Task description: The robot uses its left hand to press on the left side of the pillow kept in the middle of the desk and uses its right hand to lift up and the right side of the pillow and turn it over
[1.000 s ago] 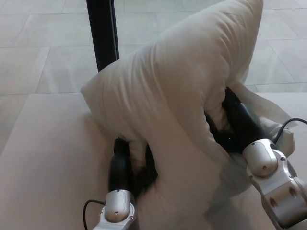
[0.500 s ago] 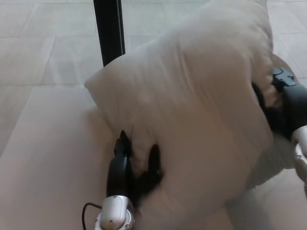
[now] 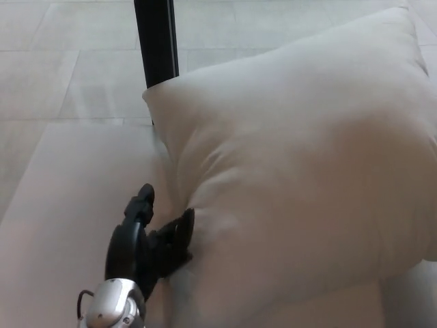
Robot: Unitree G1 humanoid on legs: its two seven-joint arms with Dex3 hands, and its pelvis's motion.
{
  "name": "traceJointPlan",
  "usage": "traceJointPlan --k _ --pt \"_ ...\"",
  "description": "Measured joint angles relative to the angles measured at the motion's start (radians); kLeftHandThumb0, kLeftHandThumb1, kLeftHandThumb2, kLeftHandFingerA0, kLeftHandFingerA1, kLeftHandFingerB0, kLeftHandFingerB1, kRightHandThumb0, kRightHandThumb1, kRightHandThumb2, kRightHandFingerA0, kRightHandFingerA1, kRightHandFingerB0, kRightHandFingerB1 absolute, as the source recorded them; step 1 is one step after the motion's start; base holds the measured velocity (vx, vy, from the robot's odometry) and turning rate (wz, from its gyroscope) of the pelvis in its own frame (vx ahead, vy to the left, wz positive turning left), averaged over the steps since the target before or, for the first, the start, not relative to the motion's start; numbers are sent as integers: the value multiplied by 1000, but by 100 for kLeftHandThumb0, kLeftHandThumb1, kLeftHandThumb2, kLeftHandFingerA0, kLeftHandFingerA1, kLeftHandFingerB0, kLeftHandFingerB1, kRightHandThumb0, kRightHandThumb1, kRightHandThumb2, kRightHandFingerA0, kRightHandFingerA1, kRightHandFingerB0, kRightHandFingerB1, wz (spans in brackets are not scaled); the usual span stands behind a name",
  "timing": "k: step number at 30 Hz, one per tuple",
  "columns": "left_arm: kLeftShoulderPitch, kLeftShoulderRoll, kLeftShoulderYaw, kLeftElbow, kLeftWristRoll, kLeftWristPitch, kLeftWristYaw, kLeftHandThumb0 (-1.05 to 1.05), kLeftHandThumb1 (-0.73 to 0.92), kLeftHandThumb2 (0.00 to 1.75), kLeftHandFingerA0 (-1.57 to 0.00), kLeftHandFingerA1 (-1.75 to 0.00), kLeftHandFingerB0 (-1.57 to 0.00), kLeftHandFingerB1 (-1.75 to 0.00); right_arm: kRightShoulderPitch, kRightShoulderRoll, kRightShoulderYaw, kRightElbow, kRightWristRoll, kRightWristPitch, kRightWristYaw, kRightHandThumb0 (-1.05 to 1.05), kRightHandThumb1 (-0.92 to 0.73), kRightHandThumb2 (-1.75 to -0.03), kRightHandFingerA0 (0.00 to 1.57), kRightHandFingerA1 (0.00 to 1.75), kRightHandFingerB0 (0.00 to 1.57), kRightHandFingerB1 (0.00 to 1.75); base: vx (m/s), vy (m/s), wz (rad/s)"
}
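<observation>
One pillow (image 3: 300, 171) (touching left hand (image 3: 147, 236))

The pillow (image 3: 300, 171) runs off the right edge (its near-right underside hidden too). The black post (image 3: 156, 41) is cut by the top edge; the left hand (image 3: 153, 239) has one fingertip against the pillow.

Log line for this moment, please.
pillow: raised, fills view | left robot hand: at lower-left edge, fingers apart | right robot hand: not in view

A plump white pillow (image 3: 300, 171) lies on the pale desk (image 3: 61, 198), lightly creased.
</observation>
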Motion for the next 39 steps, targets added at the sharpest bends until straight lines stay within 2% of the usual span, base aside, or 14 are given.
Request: traceJointPlan --k 7,9,10,15,18,20,22,23,24,29,33,35,37,39 --pt "29 133 156 -28 -80 90 -71 -81 57 60 -20 -59 0 -11 89 -108 -100 33 69 21 98 -93 -92 -70 16 40 14 26 0 0 0" --pt "41 164 229 -31 -114 111 -87 -87 53 60 -23 -59 0 -22 112 -142 -138 54 84 19 124 -39 -38 -105 4 52 0 49 0 0 0" --pt "48 179 264 -31 -129 120 -95 -77 41 86 -23 -62 -1 -30 122 -160 -160 69 93 16 135 -103 -92 -68 22 47 15 34 0 0 0" --pt "98 256 429 -7 -191 148 -135 -83 58 58 -31 -74 -12 -67 171 -228 -285 157 122 -5 168 -104 -90 -66 28 49 22 39 0 0 0" --pt "134 299 539 27 -228 157 -159 -95 38 85 -22 -91 0 -49 206 -264 -381 230 142 -27 180 -101 -84 -131 0 35 0 17 0 0 0" --pt "153 320 606 57 -248 161 -166 -101 27 64 -46 -70 0 -71 225 -283 -445 276 154 -38 182 -100 -92 -68 23 57 13 46 0 0 0" --pt "170 334 665 81 -268 164 -171 -97 25 65 -36 -79 0 -86 241 -298 -502 320 163 -49 180 -40 -37 -106 4 54 0 53 0 0 0" --pt "180 342 697 96 -277 167 -173 -100 33 55 -32 -80 0 -76 250 -306 -532 344 168 -57 178 -99 -92 -71 17 60 6 44 0 0 0" --pt "193 350 743 121 -292 167 -175 -98 40 81 -11 -80 0 -67 263 -317 -575 383 175 -71 175 -98 -69 -113 19 65 5 45 0 0 0" --pt "264 368 851 257 -308 162 -184 -105 40 55 -14 -87 0 -57 307 -326 -695 549 192 -128 148 -99 -70 -112 12 65 4 45 0 0 0" --pt "334 368 895 374 -306 143 -185 -102 27 82 -17 -98 0 -54 349 -325 -750 678 195 -173 117 -105 -71 -117 117 157 1 18 0 0 0" --pt "385 368 899 439 -299 126 -188 -105 35 86 -11 -91 0 -58 383 -319 -759 735 193 -200 98 -95 -82 -67 68 154 0 50 0 0 0" --pt "429 371 893 504 -288 107 -192 -39 -15 72 -10 -63 -17 -68 411 -316 -760 780 189 -223 81 -105 -68 -110 37 73 6 43 0 0 0" --pt "474 375 868 565 -267 83 -193 -105 28 78 0 -68 -1 -79 437 -316 -754 818 185 -241 67 -99 -79 -64 40 74 3 59 0 0 0"
